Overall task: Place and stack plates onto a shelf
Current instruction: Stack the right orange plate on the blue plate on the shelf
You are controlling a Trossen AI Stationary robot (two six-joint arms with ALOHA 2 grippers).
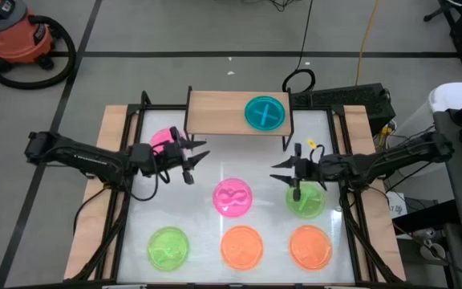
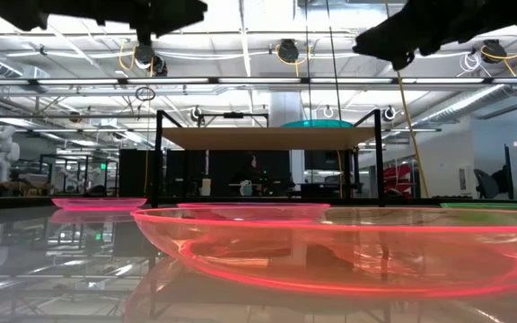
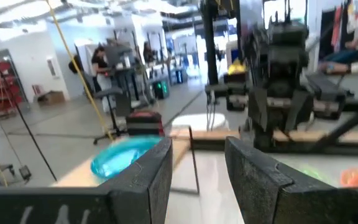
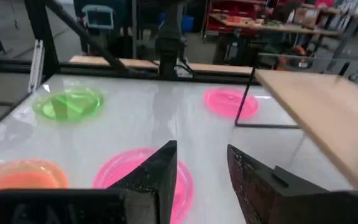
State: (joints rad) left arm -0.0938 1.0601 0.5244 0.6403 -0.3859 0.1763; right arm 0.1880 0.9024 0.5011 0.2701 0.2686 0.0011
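Teal is the only plate point(image 1: 265, 112) on the light-wood shelf point(image 1: 219, 113), lying at its right end near the top centre of the high view. The rest lie on the white table point(image 1: 215, 160): pink point(image 1: 164, 138) by the shelf's left leg, pink point(image 1: 233, 197) at centre, green point(image 1: 305, 201) to its right, and green point(image 1: 168, 246), orange point(image 1: 241, 246) and orange point(image 1: 310, 246) along the bottom. The left gripper point(image 1: 196, 156) hovers at left of centre and the right gripper point(image 1: 282, 172) at right of centre, both with fingers apart and holding nothing.
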